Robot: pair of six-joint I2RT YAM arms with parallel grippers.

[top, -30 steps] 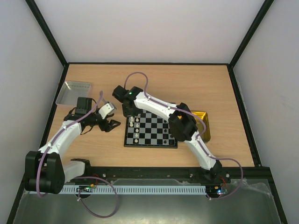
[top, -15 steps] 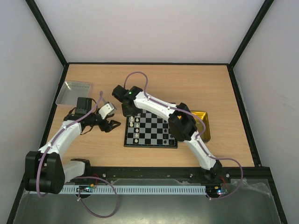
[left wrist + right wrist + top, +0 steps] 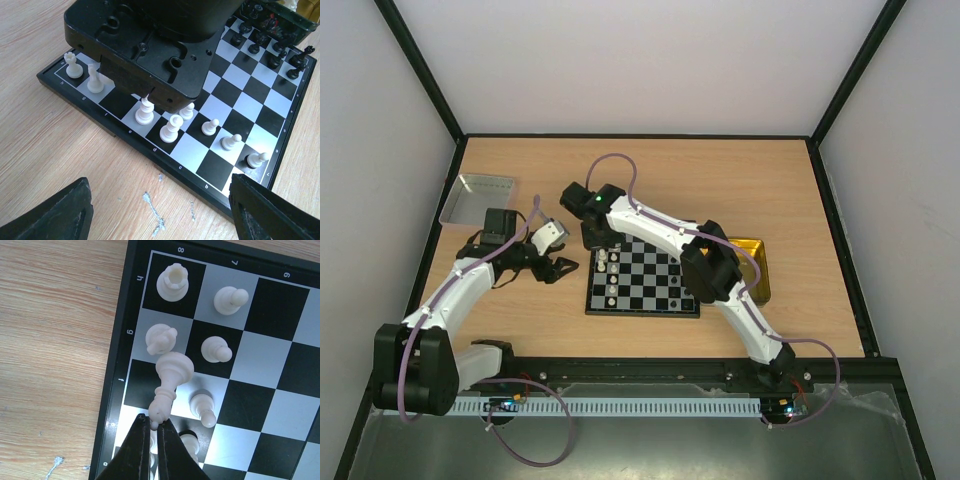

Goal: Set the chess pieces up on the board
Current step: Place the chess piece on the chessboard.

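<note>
The checkered board (image 3: 650, 278) lies mid-table. White chess pieces (image 3: 610, 272) stand along its left side and black ones (image 3: 684, 292) along its right. My right gripper (image 3: 154, 432) is shut on the tip of a white bishop (image 3: 170, 382), which hangs tilted just above the squares beside the board's border (image 3: 119, 340). A white rook (image 3: 172, 282), a knight (image 3: 161, 338) and pawns (image 3: 216, 349) stand around it. My left gripper (image 3: 160, 220) is open and empty, low over the wood just left of the board (image 3: 235, 75).
A yellow tray (image 3: 757, 262) sits right of the board, partly under the right arm. A grey metal tray (image 3: 478, 198) lies at the far left. The right gripper's body (image 3: 150, 45) hangs over the white rows.
</note>
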